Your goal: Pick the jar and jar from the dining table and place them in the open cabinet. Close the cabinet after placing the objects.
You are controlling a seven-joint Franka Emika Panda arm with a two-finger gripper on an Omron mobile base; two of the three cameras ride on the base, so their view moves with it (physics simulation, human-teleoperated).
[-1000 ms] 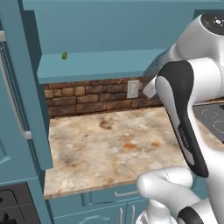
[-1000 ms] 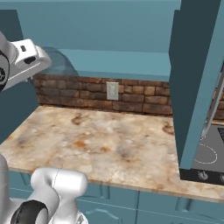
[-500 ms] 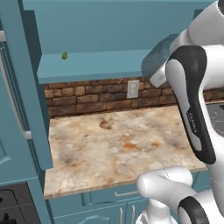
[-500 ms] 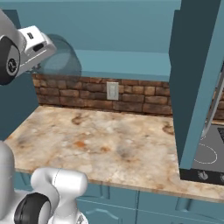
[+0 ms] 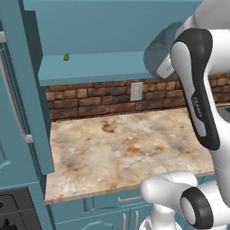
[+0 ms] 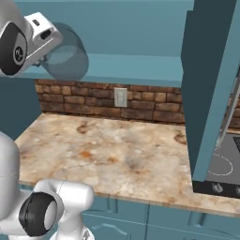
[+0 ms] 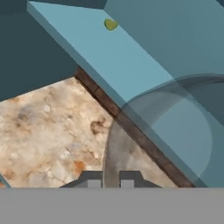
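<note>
Jar (image 6: 68, 60) partly behind arm, end effector (image 7: 110, 180) tips barely visible, clamped

Through the hand camera I see my gripper (image 7: 110, 180) clamped on the rim of the wide smoky jar (image 7: 175, 131); the jar lies tipped, its round body translucent against the teal shelf (image 7: 87, 48); a small yellow-green object (image 7: 110, 24) sits far back on that shelf; beneath the shelf edge runs brick wall (image 7: 131, 131), then the marbled counter (image 7: 43, 127).
</note>
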